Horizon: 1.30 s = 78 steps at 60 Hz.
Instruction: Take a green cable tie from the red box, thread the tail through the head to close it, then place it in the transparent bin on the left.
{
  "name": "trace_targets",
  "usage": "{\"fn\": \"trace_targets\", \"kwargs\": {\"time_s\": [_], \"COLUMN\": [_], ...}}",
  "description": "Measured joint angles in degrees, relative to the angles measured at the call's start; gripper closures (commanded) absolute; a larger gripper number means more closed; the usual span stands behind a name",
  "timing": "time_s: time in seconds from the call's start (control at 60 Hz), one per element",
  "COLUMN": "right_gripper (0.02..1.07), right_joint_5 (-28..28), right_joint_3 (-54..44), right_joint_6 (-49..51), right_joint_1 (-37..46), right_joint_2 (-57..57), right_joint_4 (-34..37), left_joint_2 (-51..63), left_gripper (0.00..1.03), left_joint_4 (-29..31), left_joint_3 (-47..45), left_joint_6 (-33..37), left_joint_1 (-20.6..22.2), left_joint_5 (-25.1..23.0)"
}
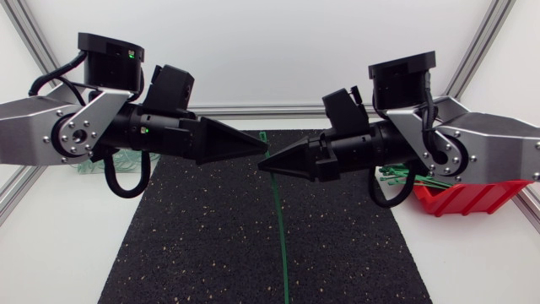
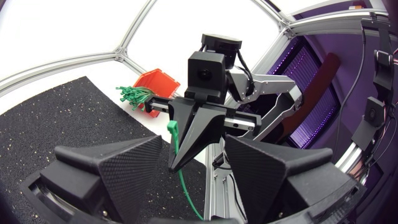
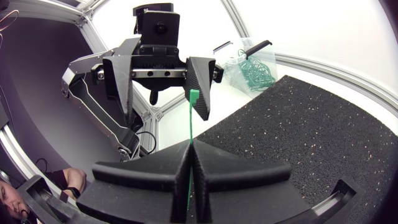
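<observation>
While our right gripper point(image 3: 188, 148) pinched the green cable tie point(image 1: 279, 228), our left gripper point(image 3: 166, 113) stood with fingers spread.
The slim plastic strap pointed head-first at it, tail over the speckled mat point(image 1: 194, 236).

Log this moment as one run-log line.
right claw: shut on green cable tie | left claw: open, by tie's head | tie: unlooped, tail over black mat

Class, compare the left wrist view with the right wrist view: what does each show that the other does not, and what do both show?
Only the left wrist view: the red box. Only the right wrist view: the transparent bin. Both: the black mat, the open left tool, and the right tool shut on the green cable tie.
</observation>
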<state>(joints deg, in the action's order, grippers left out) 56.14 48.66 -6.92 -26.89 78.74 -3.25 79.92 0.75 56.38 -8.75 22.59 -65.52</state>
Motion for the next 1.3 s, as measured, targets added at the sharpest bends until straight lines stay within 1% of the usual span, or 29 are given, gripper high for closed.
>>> {"fn": "trace_targets", "kwargs": {"time_s": [0.067, 0.183, 0.2, 0.233, 0.267, 0.3, 0.4, 0.45, 0.5, 0.783, 0.917, 1.15, 1.167, 1.183, 1.217, 1.3], "right_gripper": [1.01, 1.01, 1.01, 1.01, 1.01, 1.01, 1.01, 1.01, 1.01, 1.01, 1.01, 1.01, 1.01, 1.01, 1.01, 1.01], "right_joint_5": [0.0, 0.0, 0.0, 0.0, 0.0, 0.0, 0.0, 0.0, 0.0, 0.0, 0.0, 0.0, 0.0, 0.0, 0.0, 0.0], "right_joint_3": [-0.1, -0.2, -0.2, -0.2, -0.2, -0.2, -0.2, -0.2, -0.2, -0.8, -0.8, -0.9, -0.9, -0.9, -0.9, -1.1], "right_joint_6": [-0.9, -2.0, -2.1, -2.2, -2.3, -2.4, -2.6, -2.6, -2.6, -3.2, -3.2, -3.2, -3.2, -3.2, -3.2, -3.2], "right_joint_1": [0.0, 0.0, 0.0, 0.0, 0.0, 0.0, 0.0, 0.0, 0.0, 0.0, 0.0, 0.0, 0.0, 0.0, 0.0, 0.0], "right_joint_2": [0.0, 0.0, 0.0, 0.0, 0.0, 0.0, 0.0, 0.0, 0.0, 0.0, 0.0, 0.0, 0.0, 0.0, 0.0, 0.0], "right_joint_4": [-1.2, -2.5, -2.6, -2.6, -2.6, -2.6, -2.6, -2.7, -2.7, -2.8, -2.9, -2.9, -2.9, -2.9, -3.0, -3.0], "left_joint_2": [0.0, 0.2, 0.3, 0.4, 0.5, 0.5, 0.5, 0.6, 0.7, 1.2, 1.2, 1.2, 1.2, 1.2, 1.2, 1.2], "left_gripper": [0.60, 0.62, 0.63, 0.69, 0.71, 0.73, 0.74, 0.80, 0.82, 0.83, 0.89, 0.89, 0.90, 0.93, 0.96, 0.97], "left_joint_4": [-0.4, -0.8, -0.8, -0.8, -0.8, -0.9, -0.9, -0.9, -0.9, -0.9, -0.9, -0.9, -0.9, -0.9, -0.9, -0.9], "left_joint_3": [0.0, 0.0, 0.0, 0.0, 0.0, 0.0, 0.0, 0.0, 0.0, 0.0, 0.0, 0.0, 0.0, 0.0, 0.0, 0.0], "left_joint_6": [-0.3, -0.3, -0.3, -0.3, -0.3, -0.3, -0.5, -0.5, -0.5, -0.5, -0.5, -0.7, -0.7, -0.7, -0.7, -0.7], "left_joint_1": [0.1, 0.5, 0.6, 0.8, 1.0, 1.1, 1.2, 1.2, 1.2, 1.0, 0.7, 0.5, 0.5, 0.5, 0.5, 0.5], "left_joint_5": [0.2, 0.7, 0.9, 1.1, 1.3, 1.4, 1.5, 1.5, 1.7, 2.0, 2.0, 2.0, 2.0, 2.0, 2.2, 2.6]}}
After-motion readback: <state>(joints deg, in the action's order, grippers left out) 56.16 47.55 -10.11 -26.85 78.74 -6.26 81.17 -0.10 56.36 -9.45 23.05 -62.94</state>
